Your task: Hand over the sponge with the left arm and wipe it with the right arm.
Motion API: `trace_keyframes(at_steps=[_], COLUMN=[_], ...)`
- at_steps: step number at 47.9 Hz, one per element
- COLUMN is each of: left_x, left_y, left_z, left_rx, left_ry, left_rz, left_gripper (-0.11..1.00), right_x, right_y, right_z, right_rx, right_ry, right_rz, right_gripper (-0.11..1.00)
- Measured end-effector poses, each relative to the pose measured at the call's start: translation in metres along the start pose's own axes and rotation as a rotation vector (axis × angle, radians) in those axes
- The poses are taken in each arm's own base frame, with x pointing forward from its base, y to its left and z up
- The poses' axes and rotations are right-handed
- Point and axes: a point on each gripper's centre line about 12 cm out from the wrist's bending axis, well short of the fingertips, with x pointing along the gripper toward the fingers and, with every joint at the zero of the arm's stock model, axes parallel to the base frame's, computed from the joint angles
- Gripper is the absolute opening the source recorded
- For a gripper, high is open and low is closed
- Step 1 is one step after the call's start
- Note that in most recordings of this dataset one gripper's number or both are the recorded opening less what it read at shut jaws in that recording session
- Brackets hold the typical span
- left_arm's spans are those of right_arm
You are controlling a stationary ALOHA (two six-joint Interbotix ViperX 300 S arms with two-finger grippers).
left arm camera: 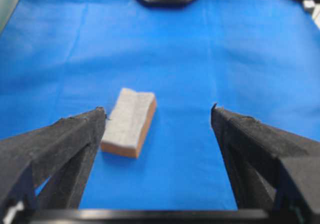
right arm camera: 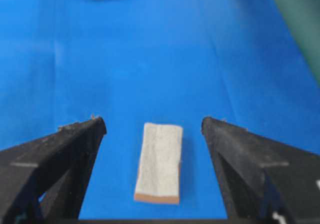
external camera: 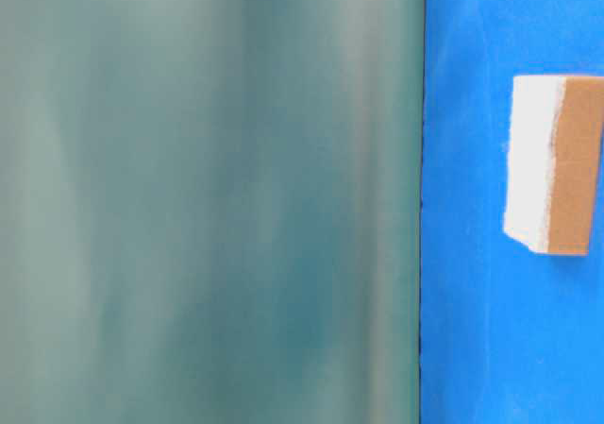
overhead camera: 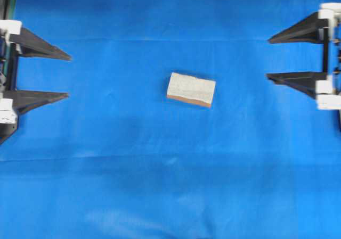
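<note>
The small whitish-grey sponge (overhead camera: pixel 191 89) with its thin orange-brown base is seen lying untouched mid-cloth on the blue table cover (overhead camera: pixel 160 186). Both the left gripper (overhead camera: pixel 66 75) and right gripper (overhead camera: pixel 270 58) are held wide apart, empty, well away; pickup, handover and wiping are all judged outstanding.

Whitish-grey, orange-bottomed sponge (overhead camera: pixel 191 89); blue cloth (overhead camera: pixel 160 175)

Your sponge (overhead camera: pixel 191 89) lies flat near the middle of the blue cloth (overhead camera: pixel 160 170), whitish-grey fuzzy face up, thin orange-brown layer underneath showing along one long edge. It sits slightly skewed to the cloth's edges, touched by nothing. From table level you see its white and brown layers side on.
</note>
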Motion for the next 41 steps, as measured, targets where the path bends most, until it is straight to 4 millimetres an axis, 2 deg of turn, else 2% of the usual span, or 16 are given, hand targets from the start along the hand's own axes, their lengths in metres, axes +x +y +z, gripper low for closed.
trace_keyframes(at_steps=[8, 17, 31, 41], left_x=[-0.018, -0.034, -0.043, -0.044], left_y=[0.000, -0.001, -0.001, -0.001], left_z=[-0.011, -0.025, -0.053, -0.060], left_rx=[-0.001, -0.001, -0.004, -0.011], left_ry=[-0.015, -0.045, -0.032, -0.031], left_rz=[-0.001, 0.000, -0.001, -0.001], left_gripper=[0.83, 0.83, 0.83, 0.83], right_x=[-0.028, -0.044, -0.044, -0.041], right_y=[-0.002, -0.004, -0.003, -0.002], right_z=[-0.023, -0.050, -0.094, -0.105], right_rx=[0.001, 0.016, 0.029, 0.048], right_ry=[-0.046, -0.066, -0.039, -0.042], right_rz=[0.004, 0.007, 0.025, 0.040], right_gripper=[0.74, 0.74, 0.73, 0.73])
